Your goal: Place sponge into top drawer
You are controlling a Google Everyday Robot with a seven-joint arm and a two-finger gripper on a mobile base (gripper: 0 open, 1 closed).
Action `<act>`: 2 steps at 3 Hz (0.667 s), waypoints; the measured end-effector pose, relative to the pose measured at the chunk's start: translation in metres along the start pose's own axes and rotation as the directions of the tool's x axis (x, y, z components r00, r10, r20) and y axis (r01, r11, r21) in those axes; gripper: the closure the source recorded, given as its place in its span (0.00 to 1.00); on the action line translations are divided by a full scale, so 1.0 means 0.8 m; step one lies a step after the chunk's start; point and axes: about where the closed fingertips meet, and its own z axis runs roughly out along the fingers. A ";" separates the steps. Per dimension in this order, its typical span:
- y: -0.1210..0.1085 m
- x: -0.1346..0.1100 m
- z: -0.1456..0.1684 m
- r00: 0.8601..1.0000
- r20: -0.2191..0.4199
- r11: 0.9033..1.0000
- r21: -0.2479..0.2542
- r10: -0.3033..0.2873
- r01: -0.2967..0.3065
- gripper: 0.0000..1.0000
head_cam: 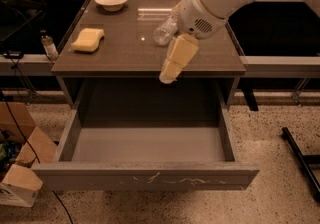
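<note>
The yellow sponge (88, 39) lies on the left part of the brown table top (120, 50), nothing touching it. The top drawer (145, 144) stands pulled out below the table, with nothing in it; its front panel (145, 177) bears pale scratches. My gripper (169, 74) hangs from the white arm over the table's front edge, right of centre, well to the right of the sponge, its pale yellow fingers (176, 60) pointing down-left.
A clear plastic bottle (164, 30) lies on the table just behind the gripper. A white bowl (111, 0) sits at the back left. A small bottle (48, 46) stands on the ledge left of the table. Cardboard boxes (22, 170) sit on the floor at left.
</note>
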 end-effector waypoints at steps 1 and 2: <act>-0.043 -0.015 0.052 0.999 0.036 0.999 0.036 0.029 -0.030 0.00; -0.089 -0.032 0.102 0.996 0.083 0.997 0.055 0.040 -0.044 0.00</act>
